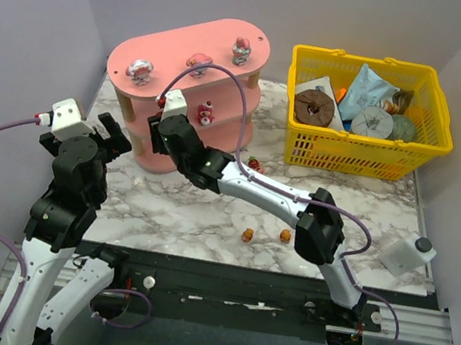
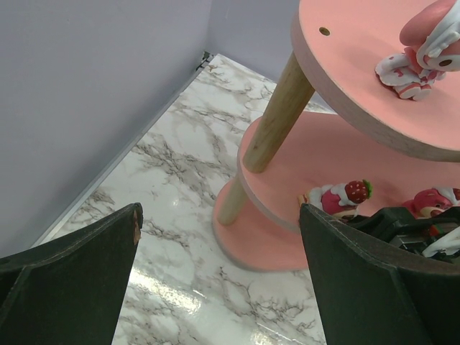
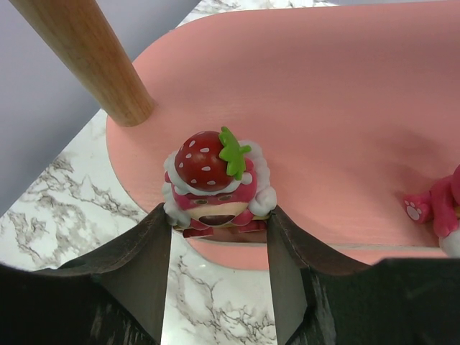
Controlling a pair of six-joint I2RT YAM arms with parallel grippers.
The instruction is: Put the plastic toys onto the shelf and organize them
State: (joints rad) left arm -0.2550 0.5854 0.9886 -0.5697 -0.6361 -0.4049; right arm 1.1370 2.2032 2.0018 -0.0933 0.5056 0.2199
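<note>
Reaching over the tabletop [image 1: 196, 220] in the top view, the R arm sets the right hand [image 1: 162, 117] at the shelf [image 1: 167, 51], mid board. Three top toys [image 1: 200, 63] stand on the upper board, w/ a pink toy [image 1: 207, 113] on the mid board. Two orange-brown toys [image 1: 248, 235] and a red toy [image 1: 254, 164] lie on the tabletop. The left hand [image 1: 117, 138] hangs just beside the shelf's near-left end. A yellow basket [image 1: 366, 155] sits far right.

Left wrist view: left hand [image 2: 219, 215] spread wide, nothing in it.

Right wrist view: right hand [image 3: 218, 214] about half open, fingers [image 3: 147, 259] pressed against both sides of the strawberry toy [image 3: 212, 169], which stands at the mid board's edge.
</note>
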